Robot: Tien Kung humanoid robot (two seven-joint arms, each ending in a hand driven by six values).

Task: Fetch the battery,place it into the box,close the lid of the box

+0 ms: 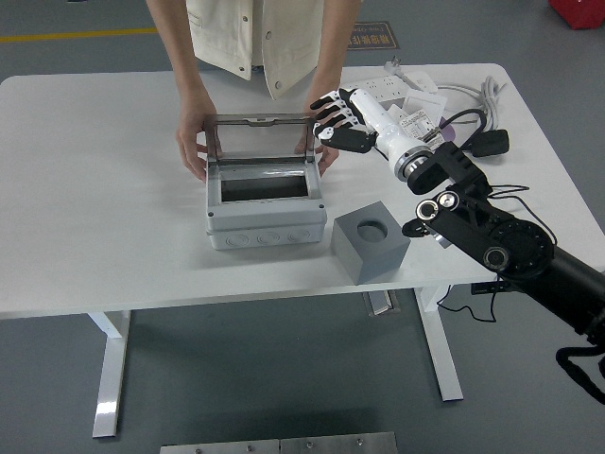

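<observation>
- Right robot hand (337,121): white-and-black, five-fingered; reaches in from the right on a black arm (492,241); held above the tabletop (95,189) just beside the upper right corner of the box lid (260,135); fingers loosely spread and slightly bent, grasping nothing.
- Left robot hand: outside the picture.
- Box (265,210): light grey, rectangular, near the middle of the tabletop; its interior shows dark; the tinted see-through lid stands raised at the far edge.
- Person (265,38): standing at the far side in a pale vest; one hand (194,147) rests against the box's left side, the other hand (326,151) against its right side, close under the robot hand.
- Grey cube (371,244): just right of the box, toward the near edge; a round hole in its top face.
- Battery: cannot be picked out with certainty.
- Far right of the tabletop: a white power strip (383,92), a coiled white cable (482,99), a black adapter (490,143), small white packets (416,121).
</observation>
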